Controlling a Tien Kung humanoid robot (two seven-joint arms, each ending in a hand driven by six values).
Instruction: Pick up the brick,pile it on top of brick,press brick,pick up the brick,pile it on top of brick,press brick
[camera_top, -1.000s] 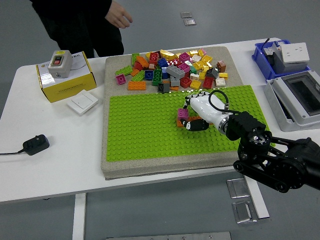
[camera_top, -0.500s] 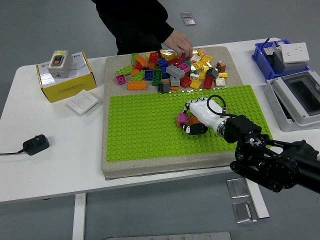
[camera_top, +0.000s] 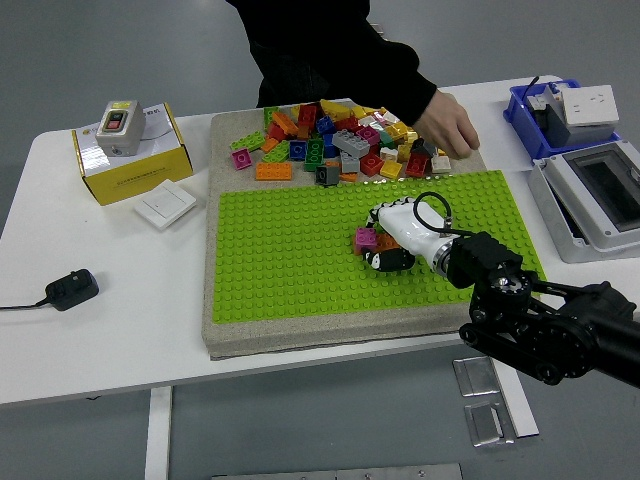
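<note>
A small pink brick (camera_top: 366, 238) stands on an orange brick on the green baseplate (camera_top: 290, 260) near its middle right. My right hand (camera_top: 384, 246), white with dark fingertips, comes in from the lower right and is curled against the pink brick's right side, holding it down on the orange brick. The orange brick sits just under the fingers, but it is mostly hidden. The pile of loose coloured bricks (camera_top: 330, 140) lies on the beige mat behind the plate. A person's hand (camera_top: 447, 128) reaches into the right end of that pile. My left arm is out of sight.
A yellow box with a grey switch (camera_top: 125, 150) and a white wall switch (camera_top: 165, 205) sit at the left. A black plug adapter (camera_top: 70, 288) lies near the front left. A blue bin (camera_top: 560, 110) and a grey enclosure (camera_top: 600, 195) stand at the right edge.
My right hand has lowered the pink brick slightly toward the plate. The person has leaned in and moved a hand from the pile's middle to its right end.
</note>
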